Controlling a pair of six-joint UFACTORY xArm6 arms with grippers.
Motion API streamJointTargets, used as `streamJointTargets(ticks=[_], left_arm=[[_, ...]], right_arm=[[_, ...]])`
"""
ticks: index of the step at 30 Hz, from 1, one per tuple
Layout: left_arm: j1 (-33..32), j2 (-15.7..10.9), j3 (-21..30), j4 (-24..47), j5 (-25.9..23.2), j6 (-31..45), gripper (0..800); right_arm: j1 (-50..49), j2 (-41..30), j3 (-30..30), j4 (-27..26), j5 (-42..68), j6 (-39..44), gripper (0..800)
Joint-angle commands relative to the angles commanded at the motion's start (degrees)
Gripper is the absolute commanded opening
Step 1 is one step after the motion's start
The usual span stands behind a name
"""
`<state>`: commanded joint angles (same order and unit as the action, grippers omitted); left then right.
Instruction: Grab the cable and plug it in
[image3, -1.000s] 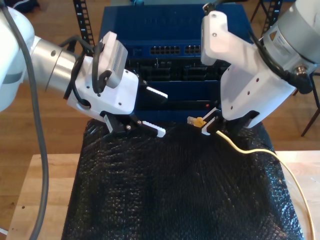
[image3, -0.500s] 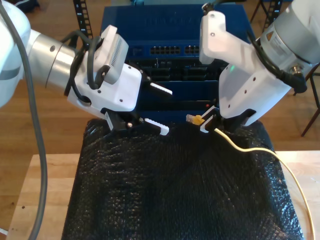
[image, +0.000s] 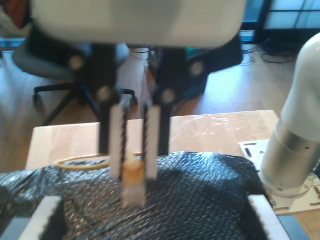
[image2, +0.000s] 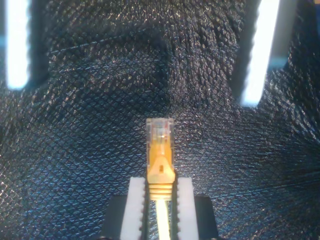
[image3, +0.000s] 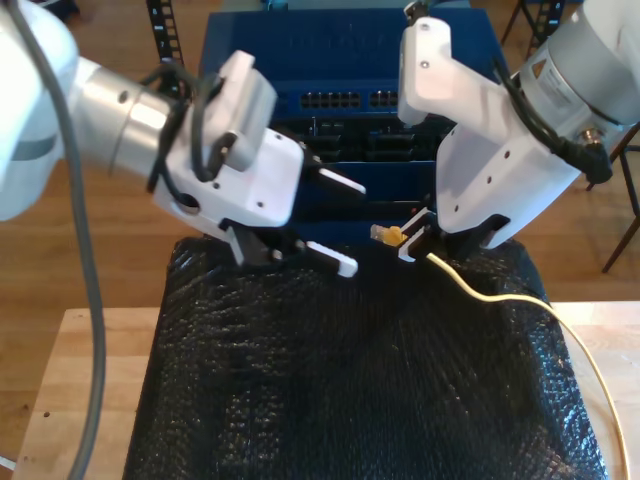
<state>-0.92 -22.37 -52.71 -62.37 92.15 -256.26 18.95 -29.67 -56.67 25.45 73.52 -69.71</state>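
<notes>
Premises present as a robotics or network lab: blue rack-mounted switch (image3: 340, 60) with port rows, wooden bench (image3: 90, 380), office chair (image: 55, 75), hardwood floor.

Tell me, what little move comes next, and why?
Probably ease my first hand toward the plug until its fingers sit either side of it. That hand is open and apart from the cable, which my second hand pinches just behind the plug.
</notes>
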Motion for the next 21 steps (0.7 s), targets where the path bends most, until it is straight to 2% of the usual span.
streamJointTargets(ticks=[15, 21], left_arm=[[-0.62, 0.18, 0.35, 0.0, -0.88, -0.35, 799], [-0.7, -0.35, 0.44, -1.05, -4.92, -0.26, 799]], right_arm=[[0.09, 0.0, -0.18, 0.09, -1.67, 0.09, 4], [0.18, 0.09, -0.35, 0.18, -1.76, 0.09, 6]])
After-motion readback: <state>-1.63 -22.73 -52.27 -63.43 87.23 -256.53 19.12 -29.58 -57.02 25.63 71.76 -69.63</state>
